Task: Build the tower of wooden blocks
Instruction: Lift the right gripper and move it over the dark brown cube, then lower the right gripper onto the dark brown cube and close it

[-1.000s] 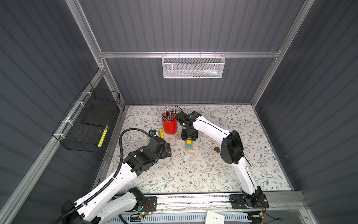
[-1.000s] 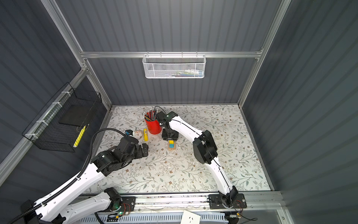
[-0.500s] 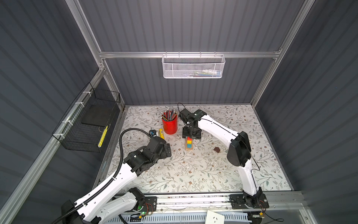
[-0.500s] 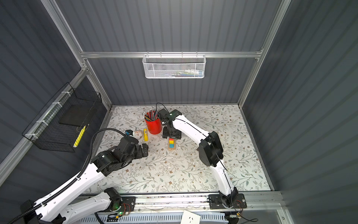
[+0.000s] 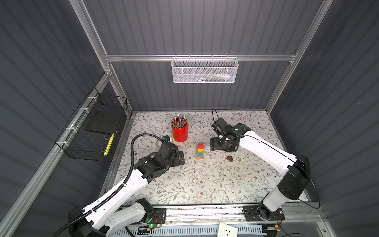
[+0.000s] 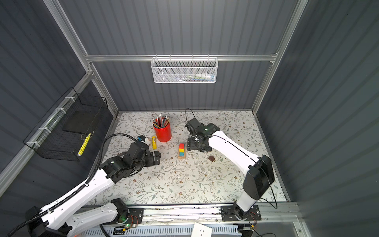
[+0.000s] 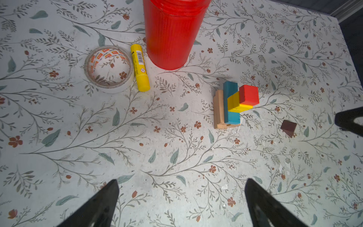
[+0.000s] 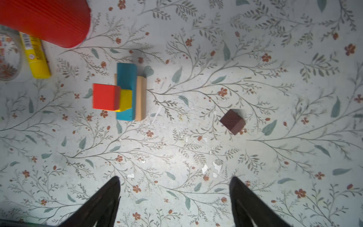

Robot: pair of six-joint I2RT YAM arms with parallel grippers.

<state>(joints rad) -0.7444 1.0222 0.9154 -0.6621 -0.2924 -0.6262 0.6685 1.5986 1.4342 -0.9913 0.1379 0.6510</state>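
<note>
Right gripper [image 8: 174, 177] is hanging near the painted wood block tower [image 5: 200, 151], jaws apart, empty. Left gripper [image 7: 181, 180] is also spread, idling. Dark brown roof-shaped wooden piece [image 8: 232, 121] is lying apart from it on the floral mat [image 5: 205, 184]. I'd be pinching its flat ends, not the slopes, and lowering slowly onto the smooth red cube [image 7: 249, 95].

Glue stick [image 7: 139, 67]: a barcode on a white label and a small round sign are carried; the fine black print beside them cannot be read.
Tape roll [image 7: 108, 67]: red-and-white printed patches are repeated round the inner core; their lettering is too small to be read.
Legible words or numbers: none can be made out.
</note>
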